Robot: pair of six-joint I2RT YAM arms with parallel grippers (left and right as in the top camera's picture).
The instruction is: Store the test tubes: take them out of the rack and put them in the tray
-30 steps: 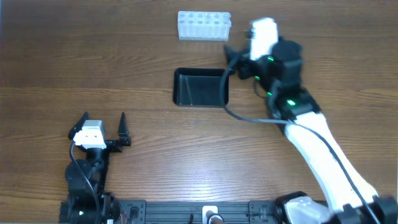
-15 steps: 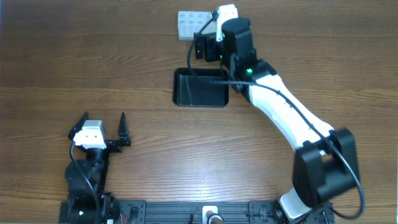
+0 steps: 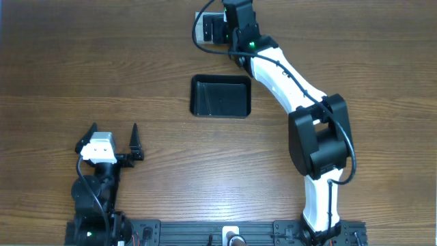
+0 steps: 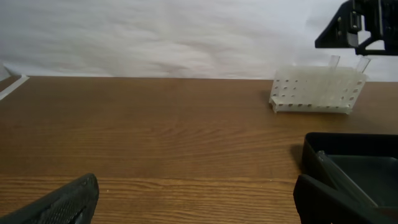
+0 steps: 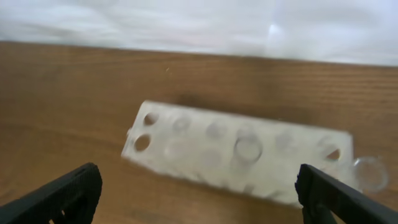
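Observation:
The white test tube rack stands at the table's far edge, partly under my right gripper. In the right wrist view the rack lies just below the open gripper, a clear tube in a middle hole and another tube at one end. The left wrist view shows the rack with two tubes sticking up and the right gripper hanging over them. The black tray sits nearer than the rack. My left gripper rests open near its base, far from both.
The right arm stretches diagonally from the lower right, past the tray's right side. A pale wall runs behind the table's far edge. Bare wood spreads left of the tray and rack.
The right gripper has swung left from beside the rack's right end to over the rack, and the arm has stretched out. The left arm has not moved.

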